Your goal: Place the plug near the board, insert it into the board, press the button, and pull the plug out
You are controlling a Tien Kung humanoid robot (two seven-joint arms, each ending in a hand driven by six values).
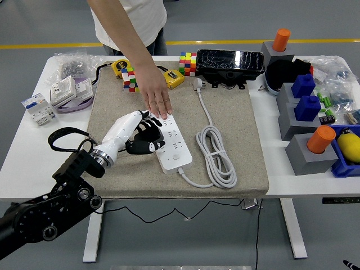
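A white power board (pixel 174 147) lies on the grey mat (pixel 236 112), with its round button (pixel 176 157) near the close end. My left hand (pixel 149 138) reaches in from the lower left and hovers over the board's left edge. Its black fingers are curled on a small black plug (pixel 147 147), which is mostly hidden. A person's hand (pixel 158 101) lies flat on the board's far end and holds it down. The board's own white cable (pixel 216 154) is coiled to the right and ends in a white plug (pixel 198 84). My right arm is out of view.
Two colourful cubes (pixel 188 63) (pixel 130 80), two yellow tape measures (pixel 173 79) and a black box (pixel 229 63) line the mat's far edge. Grey stands with blue and orange blocks (pixel 306 107) fill the right side. White switch parts (pixel 67 90) sit at the far left.
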